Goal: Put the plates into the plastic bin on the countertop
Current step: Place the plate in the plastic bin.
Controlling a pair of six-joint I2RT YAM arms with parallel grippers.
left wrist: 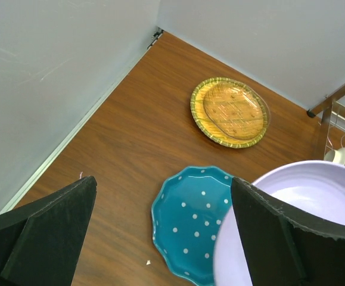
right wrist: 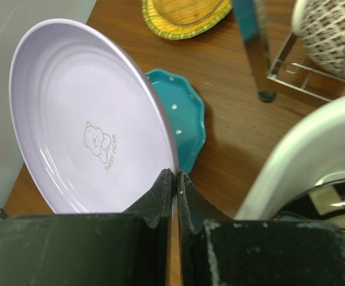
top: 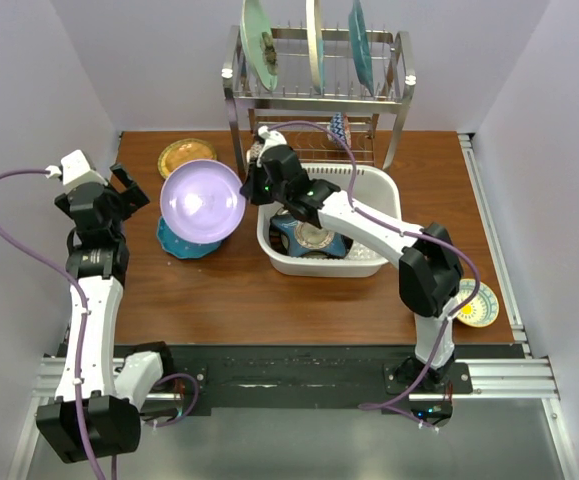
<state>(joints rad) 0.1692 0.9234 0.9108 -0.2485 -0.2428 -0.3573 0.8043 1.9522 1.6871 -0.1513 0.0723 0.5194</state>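
Right fingers (right wrist: 154, 199) clamp lavender plate (right wrist: 89, 119) rim | arm stretched leftward

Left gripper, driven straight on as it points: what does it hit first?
Likely the wall, ahead of the open left gripper; the lavender plate alongside might be clipped first, depth unclear.

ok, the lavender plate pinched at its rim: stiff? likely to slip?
Probably stiff: the lavender plate shows no bend though the right fingers pinch only its rim. Its glossy surface suggests it may slip or swivel in that narrow grip. Likely light, since one edge hold carries it tilted.
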